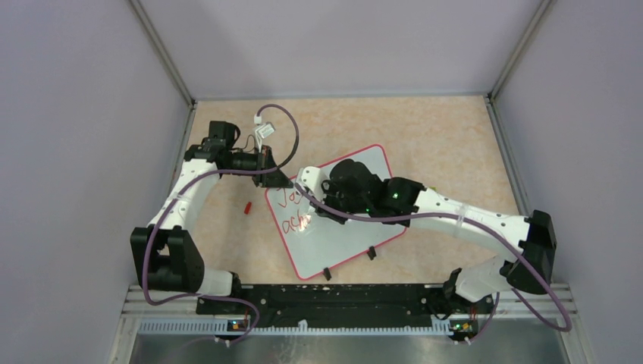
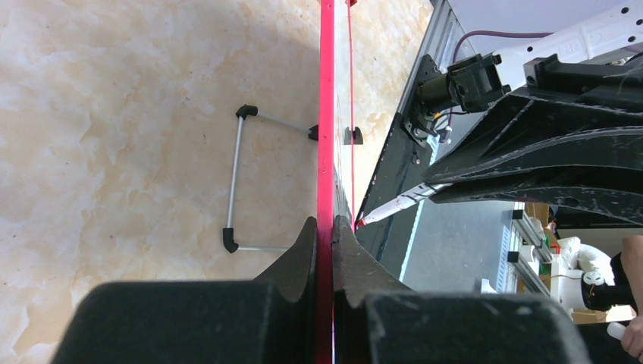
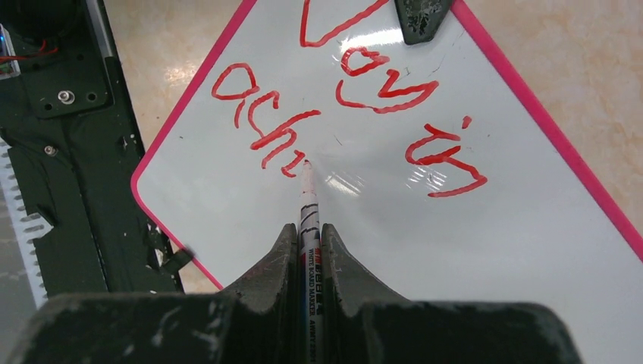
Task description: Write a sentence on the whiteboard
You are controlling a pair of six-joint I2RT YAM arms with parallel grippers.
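Our right hand (image 3: 307,231) grips the marker (image 3: 308,193), our left hand (image 2: 324,227) clamps the whiteboard (image 3: 455,250); the sentence (image 3: 379,91) reads "Joy in achi", and we judge most unwritten.

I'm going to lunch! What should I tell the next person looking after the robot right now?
Left arm's fingers: shut on the edge of the white, red-framed whiteboard.
Right arm's fingers: shut on a white marker pen, tip on the board.
Done: the red handwritten sentence so far reads roughly "Joy in achi".
Left: finish that word and the rest.
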